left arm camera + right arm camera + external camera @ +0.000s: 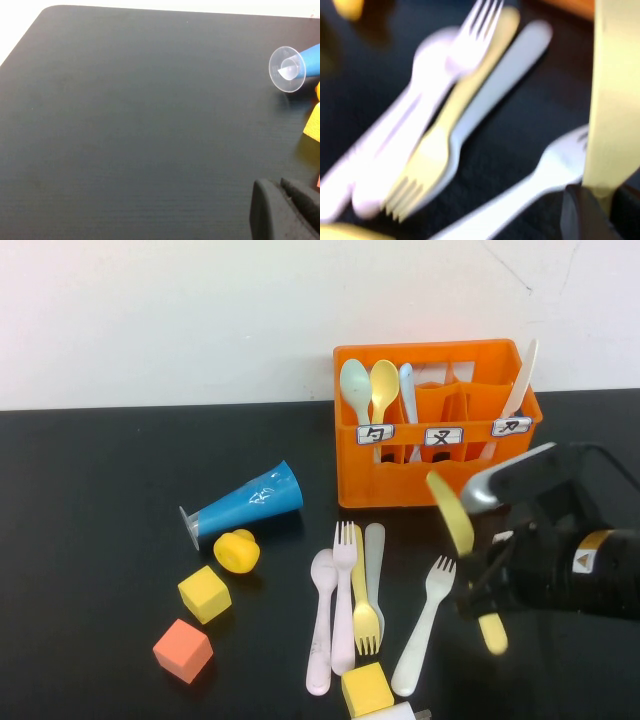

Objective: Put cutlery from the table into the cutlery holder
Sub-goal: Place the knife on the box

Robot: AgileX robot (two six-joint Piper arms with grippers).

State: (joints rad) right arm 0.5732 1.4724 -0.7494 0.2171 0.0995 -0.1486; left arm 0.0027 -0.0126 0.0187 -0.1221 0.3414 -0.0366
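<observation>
My right gripper [485, 585] is shut on a yellow knife [452, 512] and holds it tilted above the black table [90, 470], in front of the orange cutlery holder [400, 480]. The knife also shows in the right wrist view [615, 90], clamped in that gripper [600, 200]. On the table lie a pink spoon [320, 625], a pink fork [344, 590], a yellow fork [363, 605], a pale grey knife [375, 560] and a white fork [425, 625]. The holder has spoons in its left compartment and a white knife [520, 385] in its right one. My left gripper [282, 210] is shut and empty over bare table.
A blue cone cup [250, 502] lies on its side left of the holder; its clear base [287, 69] shows in the left wrist view. A yellow round piece [237, 551], a yellow cube [204, 594], an orange cube [183, 650] and another yellow cube [367, 689] lie nearby.
</observation>
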